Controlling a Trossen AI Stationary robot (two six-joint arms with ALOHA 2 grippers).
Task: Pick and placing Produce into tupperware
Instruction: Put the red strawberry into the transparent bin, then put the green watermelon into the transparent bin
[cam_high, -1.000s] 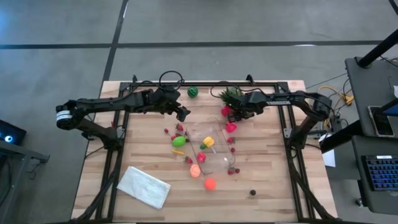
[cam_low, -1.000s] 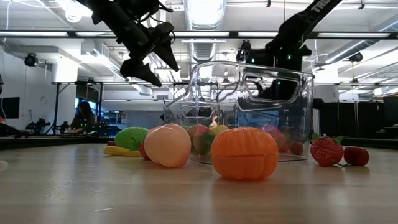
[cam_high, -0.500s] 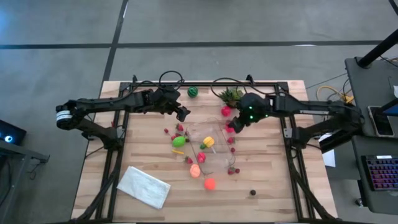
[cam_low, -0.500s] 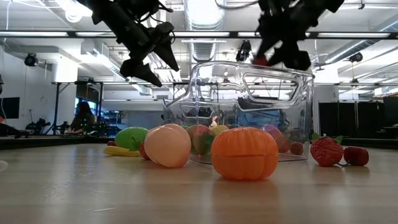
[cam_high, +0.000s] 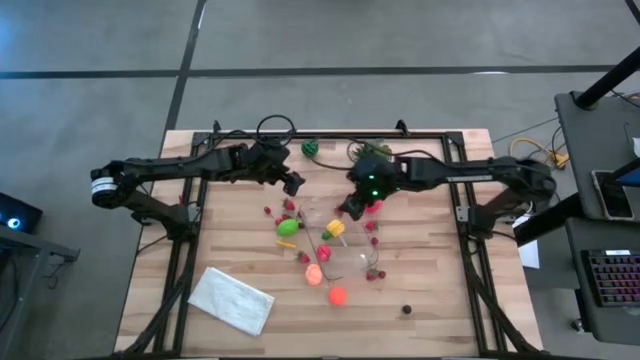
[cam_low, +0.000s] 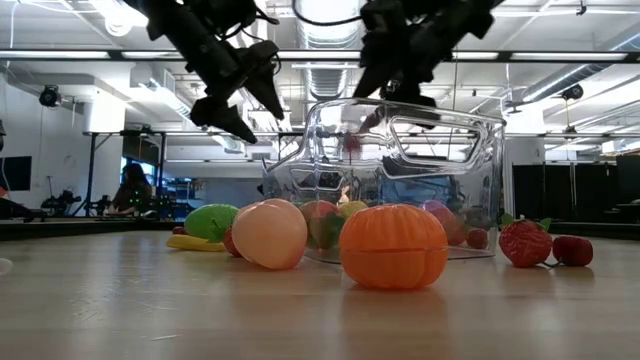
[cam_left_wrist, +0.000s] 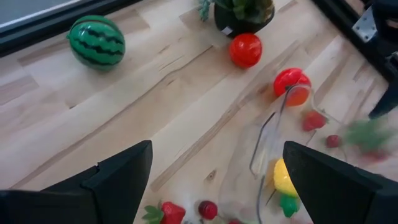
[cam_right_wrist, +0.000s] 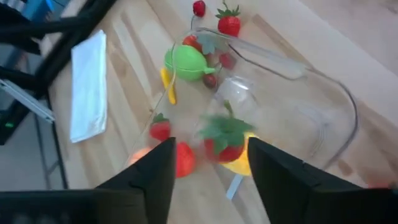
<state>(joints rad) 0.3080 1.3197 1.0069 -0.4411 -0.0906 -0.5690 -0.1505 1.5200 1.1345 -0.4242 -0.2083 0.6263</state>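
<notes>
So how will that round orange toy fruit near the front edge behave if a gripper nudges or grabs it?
The orange fruit looks close to a ball, so a nudge would probably roll it across the bare table. Its glossy ribbed skin suggests hard plastic, likely light, stiff and a bit slippery, so an off-centre pinch might squirt it out.

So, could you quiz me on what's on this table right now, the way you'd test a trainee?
1. True or false: the striped watermelon lies inside the clear tupperware.
2. Which arm's jaws hang over the tupperware? A) left arm B) right arm C) neither
3. Fill in: the round fruit nearest the low camera is coloured ____.

Key:
1. False. It sits on the bare wood, outside the tupperware.
2. B. The right arm reaches over it with its jaws open. The left arm waits off to the side, jaws open too.
3. Orange.
</notes>
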